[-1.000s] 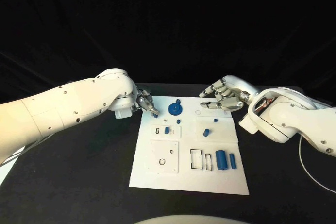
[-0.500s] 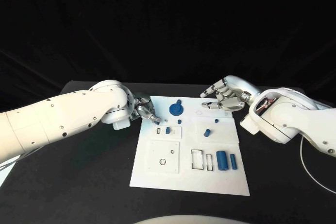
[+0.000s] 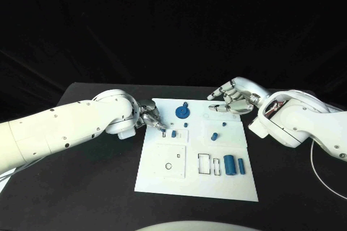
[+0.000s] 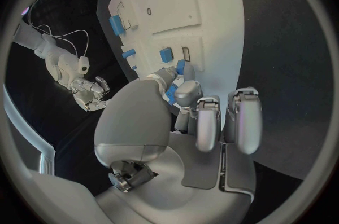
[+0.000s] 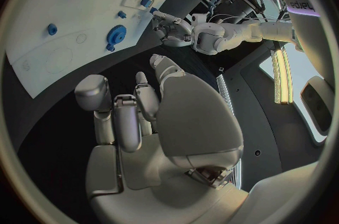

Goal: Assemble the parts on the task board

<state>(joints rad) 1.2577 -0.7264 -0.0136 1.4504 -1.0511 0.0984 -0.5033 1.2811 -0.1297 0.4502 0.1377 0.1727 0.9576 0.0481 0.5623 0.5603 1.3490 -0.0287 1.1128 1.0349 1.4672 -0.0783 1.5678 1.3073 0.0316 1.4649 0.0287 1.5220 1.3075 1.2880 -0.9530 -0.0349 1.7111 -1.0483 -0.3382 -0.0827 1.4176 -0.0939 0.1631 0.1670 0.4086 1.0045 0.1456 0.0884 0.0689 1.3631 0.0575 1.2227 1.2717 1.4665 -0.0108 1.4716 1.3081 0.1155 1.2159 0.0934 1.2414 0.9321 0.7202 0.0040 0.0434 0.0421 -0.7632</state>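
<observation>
The white task board (image 3: 168, 178) lies in the middle of the table. On it are a blue gear (image 3: 181, 111), a small peg (image 3: 186, 125), a blue piece (image 3: 213, 136), two blue cylinders (image 3: 228, 164) near the right edge, and a small part (image 3: 173, 134) standing in a slot. My left hand (image 3: 150, 116) is over the board's left edge beside that slot. In the left wrist view it (image 4: 191, 117) pinches a small blue part (image 4: 172, 95) between thumb and finger. My right hand (image 3: 231, 101) hovers over the board's far right corner, fingers apart and holding nothing.
Several empty cut-outs (image 3: 203, 164) sit in the board's near half, beside a square plate with a round hole (image 3: 168, 167). Black table (image 3: 87, 191) surrounds the board. A thin white cable (image 3: 318, 166) runs along the table at the right.
My left hand has moved from beside the gear towards me along the board's left edge, to the small slots. The right hand has stayed in place.
</observation>
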